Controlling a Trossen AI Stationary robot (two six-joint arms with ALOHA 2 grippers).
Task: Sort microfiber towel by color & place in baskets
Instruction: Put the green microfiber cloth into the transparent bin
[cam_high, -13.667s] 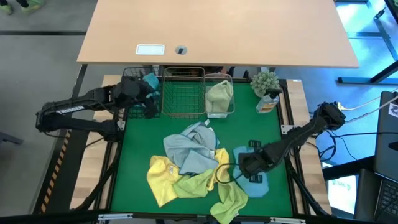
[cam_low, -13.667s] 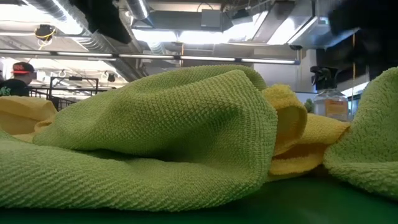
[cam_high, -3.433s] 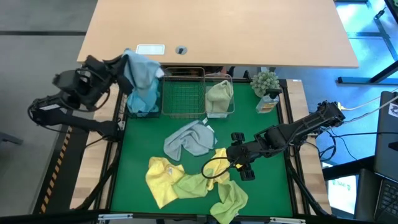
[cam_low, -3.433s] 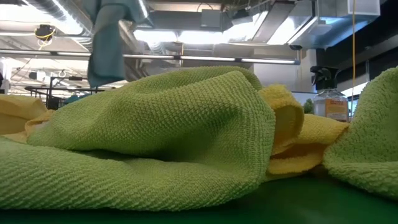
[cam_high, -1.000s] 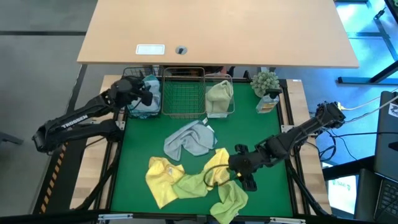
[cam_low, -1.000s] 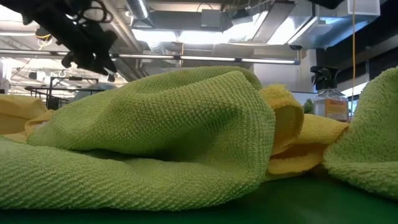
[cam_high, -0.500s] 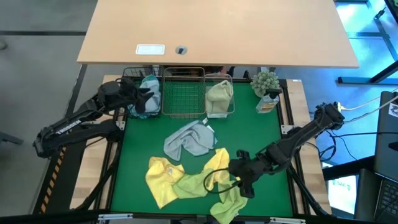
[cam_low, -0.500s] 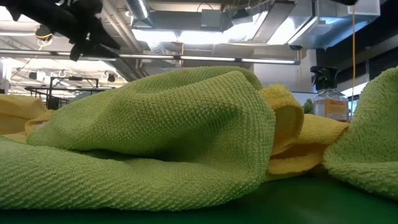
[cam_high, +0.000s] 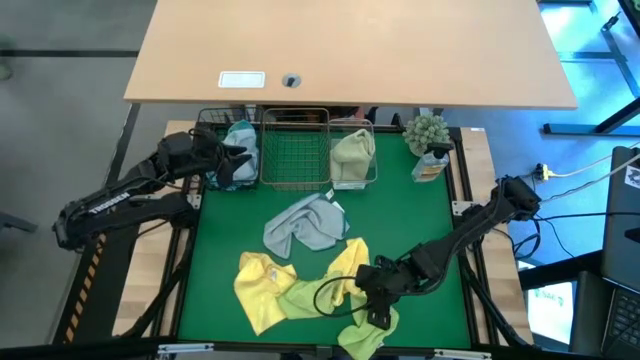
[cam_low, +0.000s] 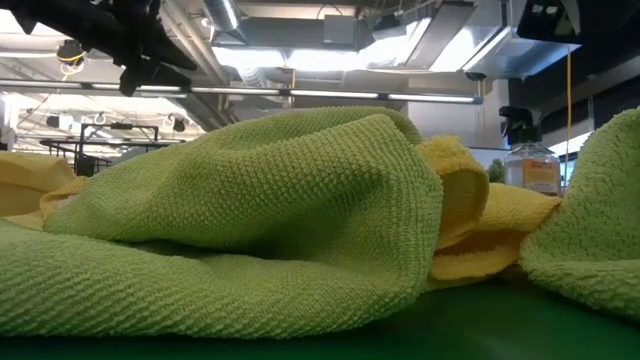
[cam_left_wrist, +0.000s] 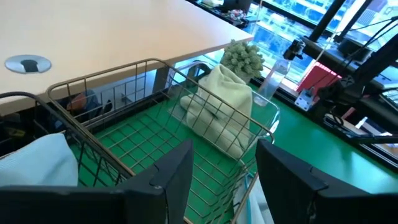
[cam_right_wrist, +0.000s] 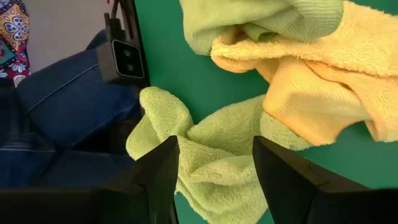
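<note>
Under right claw (cam_high: 372, 300), green towel (cam_high: 372, 322)

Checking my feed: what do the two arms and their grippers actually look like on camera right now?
Both arms are black, jointed and slender. The left arm carries pale lettering along its forearm. A thin black cable loops off the right arm near the right gripper. The left gripper and the right one both have flat, dark, squared fingers.

We see a light wooden desk (cam_high: 350, 45) beyond the green mat, grey floor (cam_high: 60, 90), and bright ceiling lights (cam_low: 300, 60) overhead.
</note>
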